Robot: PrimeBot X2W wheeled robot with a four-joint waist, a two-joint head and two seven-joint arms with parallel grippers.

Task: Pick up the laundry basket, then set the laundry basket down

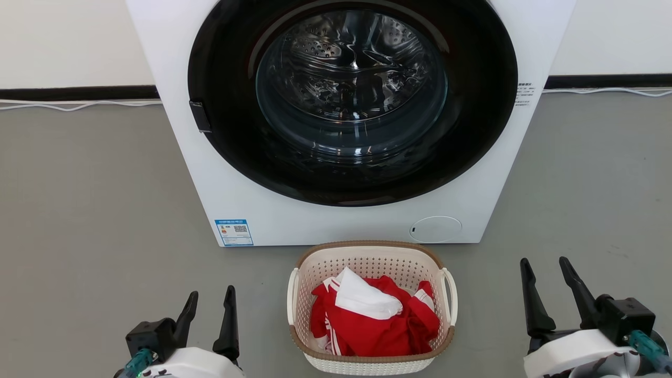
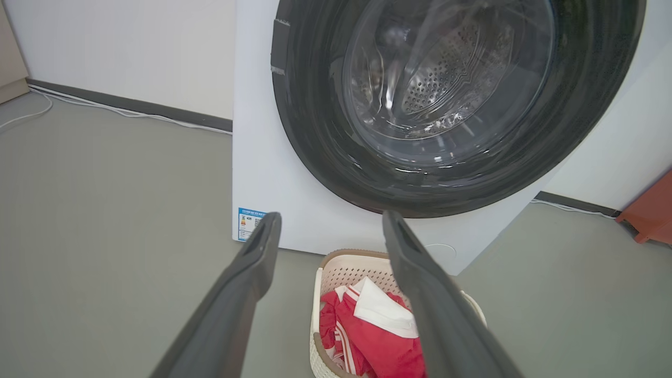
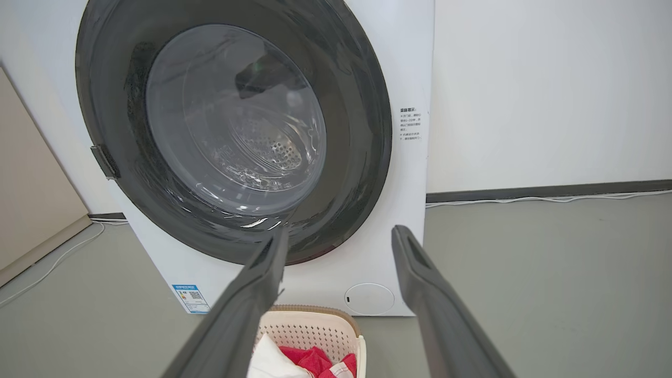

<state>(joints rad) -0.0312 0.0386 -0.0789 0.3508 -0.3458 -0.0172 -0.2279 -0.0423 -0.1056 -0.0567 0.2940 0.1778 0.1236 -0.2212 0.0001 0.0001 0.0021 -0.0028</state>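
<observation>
A washing machine (image 1: 294, 220) stands ahead of the spread left gripper (image 1: 211, 294) and spread right gripper (image 1: 544, 262). The laundry basket (image 1: 367, 262) sits between them, touching neither.

I am holding my left gripper (image 1: 211, 292) with fingers parted, pointing forward; my right gripper (image 1: 544, 261), well apart from it, is gaping likewise.

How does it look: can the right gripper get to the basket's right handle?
Probably yes. The right gripper is open beside the basket, with just floor between it and the right handle. The clothes sit inside, away from that handle.
</observation>
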